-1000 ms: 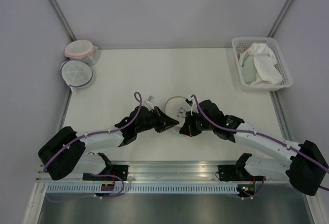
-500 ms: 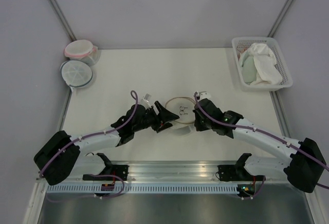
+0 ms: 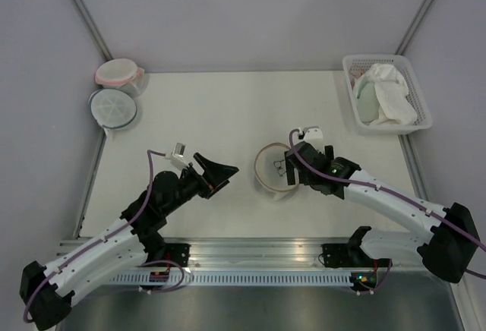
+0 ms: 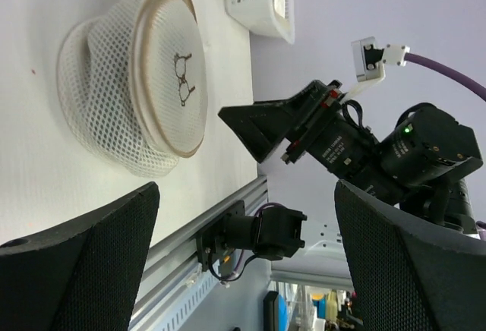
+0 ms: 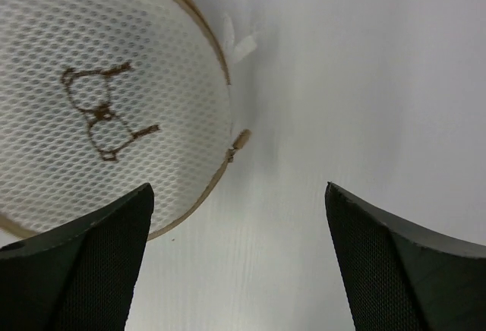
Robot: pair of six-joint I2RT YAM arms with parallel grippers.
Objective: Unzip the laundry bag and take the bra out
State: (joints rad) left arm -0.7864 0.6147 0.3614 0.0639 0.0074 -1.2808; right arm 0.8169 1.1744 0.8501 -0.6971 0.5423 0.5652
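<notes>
The laundry bag (image 3: 272,165) lies mid-surface (image 3: 228,107), its zip apparently closed; the right claw (image 5: 237,194) hangs spread wide just above its rim, grasping nothing; the left claw (image 3: 219,173) gapes empty, near it.

You're looking at a laundry bag (image 3: 272,165) of cream mesh in a honeycomb pattern, with a tan rim and a thin dark bra outline on its top. Its zip pull (image 5: 238,141) is tan as well. The table (image 3: 228,111) is white. The white lattice basket (image 3: 422,107) holds a white cloth (image 3: 391,88) and a pale green cloth (image 3: 366,103). At the far left you have a pink-rimmed tub (image 3: 118,73) and a blue-grey-rimmed tub (image 3: 112,108). The left arm (image 3: 106,240) and right arm (image 3: 395,203) are white with black joints and a purple cable (image 4: 448,69). The right gripper (image 5: 238,188) has black, finely dotted fingers (image 5: 76,263).
</notes>
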